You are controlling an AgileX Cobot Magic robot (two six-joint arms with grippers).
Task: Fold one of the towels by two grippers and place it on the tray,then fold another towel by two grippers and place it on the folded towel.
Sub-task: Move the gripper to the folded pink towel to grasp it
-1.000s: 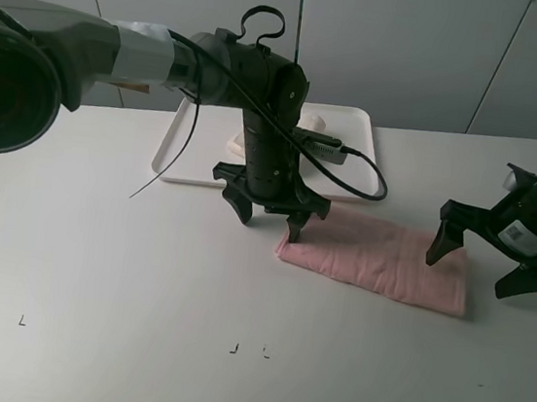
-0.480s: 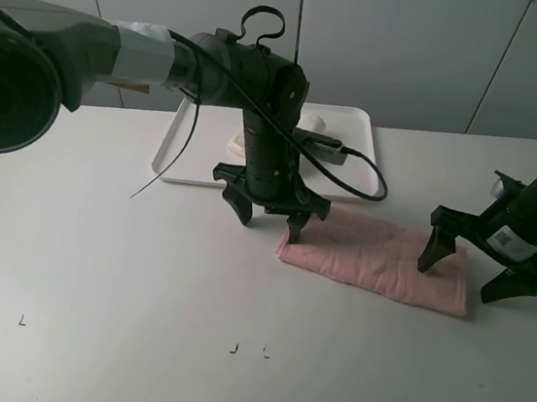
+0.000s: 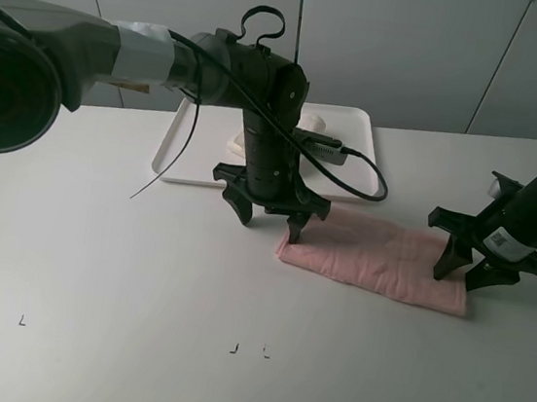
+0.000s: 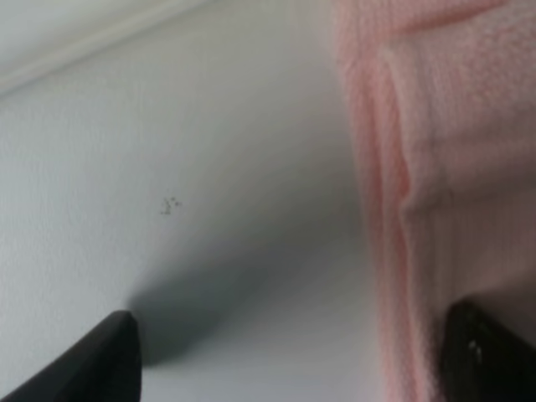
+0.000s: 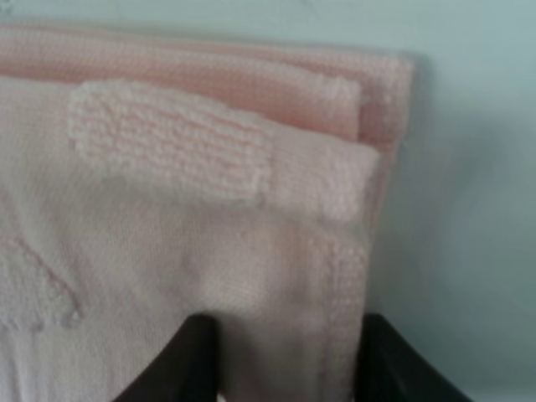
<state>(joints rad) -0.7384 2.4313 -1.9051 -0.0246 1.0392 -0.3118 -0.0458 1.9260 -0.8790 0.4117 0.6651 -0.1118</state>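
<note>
The pink towel (image 3: 374, 258) lies flat, left claw (image 3: 270, 229) spread wide at one end, right claw (image 3: 457, 280) straddling the other, grip unclear. Soft, limp, light: likely best pinched at end corners.

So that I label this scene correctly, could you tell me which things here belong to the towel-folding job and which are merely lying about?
Job: pink towel, tray, cream towel on the tray, left claw, right claw.
Lying about: black cable looping by the tray, small dark marks on the table.
</note>
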